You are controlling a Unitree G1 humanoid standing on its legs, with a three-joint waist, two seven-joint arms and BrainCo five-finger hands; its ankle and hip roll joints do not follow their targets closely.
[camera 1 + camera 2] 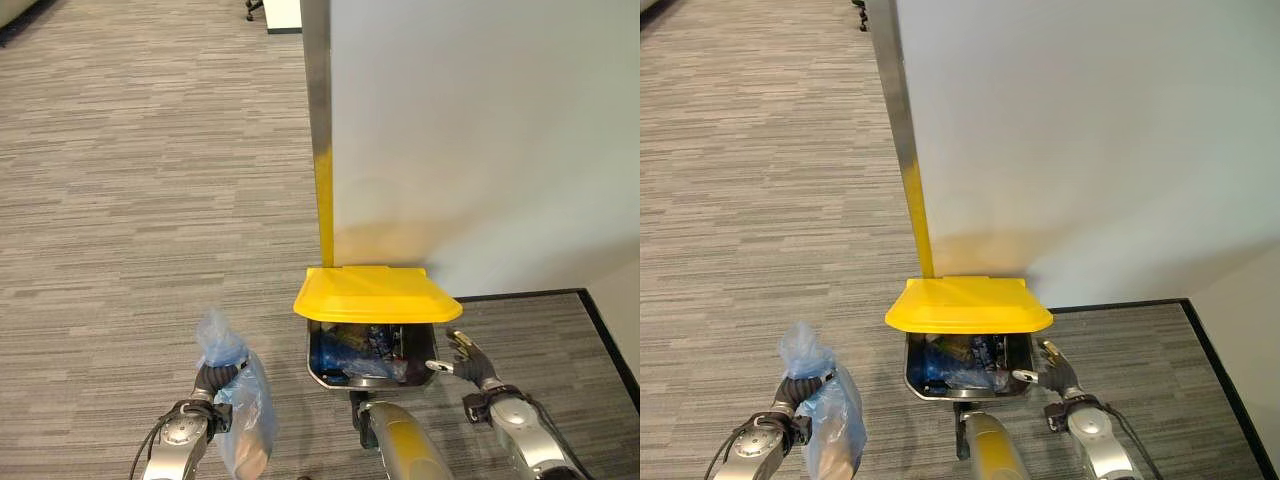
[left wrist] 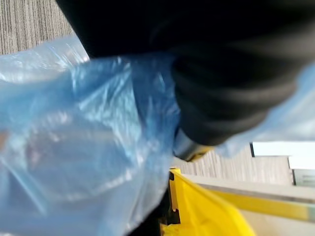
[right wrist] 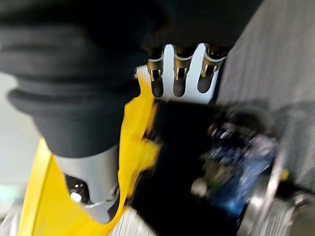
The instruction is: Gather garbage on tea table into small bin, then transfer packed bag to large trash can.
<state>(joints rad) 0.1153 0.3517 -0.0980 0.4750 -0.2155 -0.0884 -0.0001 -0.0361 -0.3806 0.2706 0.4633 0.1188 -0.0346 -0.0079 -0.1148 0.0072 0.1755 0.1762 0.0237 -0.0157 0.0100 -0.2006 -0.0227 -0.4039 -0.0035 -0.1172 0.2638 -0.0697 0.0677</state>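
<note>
A large trash can [image 1: 318, 372] stands against the wall with its yellow lid [image 1: 375, 294] raised. Blue wrappers and other rubbish [image 1: 362, 352] lie inside it. My left hand [image 1: 212, 384] is at the lower left, left of the can, shut on the gathered neck of a translucent blue garbage bag [image 1: 243, 405] that hangs below it. The bag [image 2: 88, 137] is close up in the left wrist view, with the yellow lid [image 2: 202, 206] beyond it. My right hand [image 1: 470, 361] is open at the can's right rim, fingers [image 3: 177, 73] straight and the thumb by the edge.
A pale wall panel [image 1: 480, 130] rises right behind the can, with a metal post [image 1: 320, 110] along its left edge. A black baseboard strip [image 1: 600, 325] borders the carpet at the right. Striped grey carpet [image 1: 140, 200] spreads out to the left.
</note>
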